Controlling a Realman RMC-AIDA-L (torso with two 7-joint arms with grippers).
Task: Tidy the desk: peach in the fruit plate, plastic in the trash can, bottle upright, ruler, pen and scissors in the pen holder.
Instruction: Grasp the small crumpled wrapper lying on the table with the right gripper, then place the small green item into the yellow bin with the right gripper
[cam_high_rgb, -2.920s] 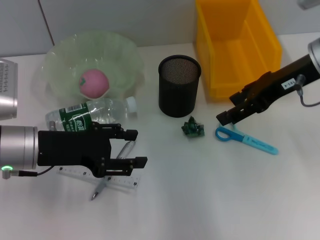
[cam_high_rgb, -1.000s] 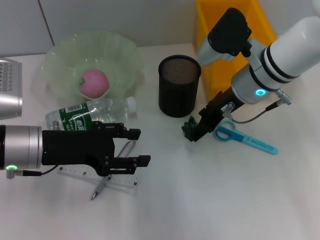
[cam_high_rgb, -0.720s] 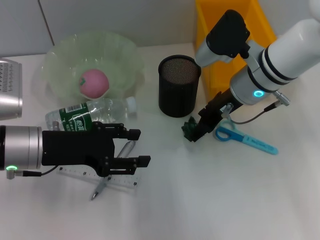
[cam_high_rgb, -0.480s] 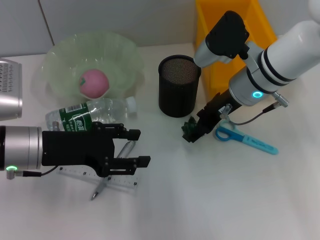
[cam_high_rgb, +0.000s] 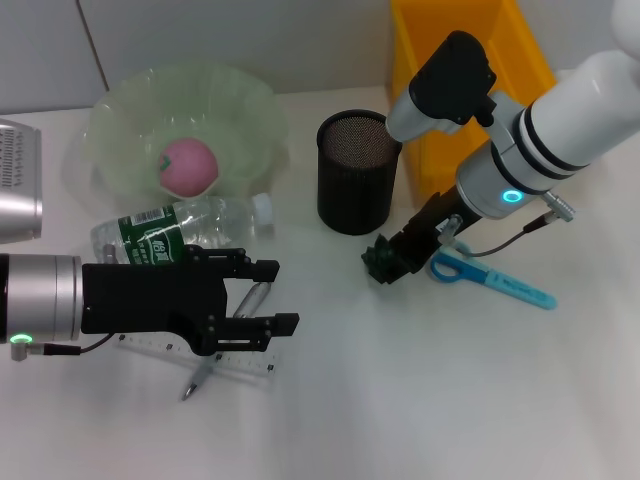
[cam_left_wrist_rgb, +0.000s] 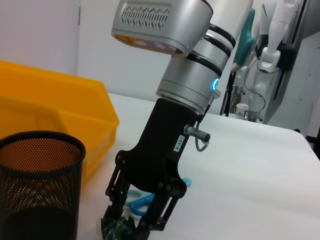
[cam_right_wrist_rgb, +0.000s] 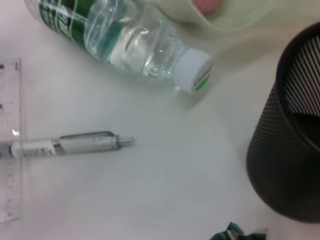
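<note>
The pink peach lies in the pale green fruit plate. A clear bottle lies on its side in front of the plate. My left gripper hangs open over the pen and the clear ruler. My right gripper is down at the crumpled green plastic, open, with its fingers beside the plastic. Blue scissors lie just right of it. Between the arms stands the black mesh pen holder.
The yellow trash can stands behind the right arm, close to the pen holder. The right wrist view shows the bottle, pen, ruler and pen holder.
My right arm has swung in from the right, over the scissors, and come down at the green plastic. The left gripper has stayed in place.
</note>
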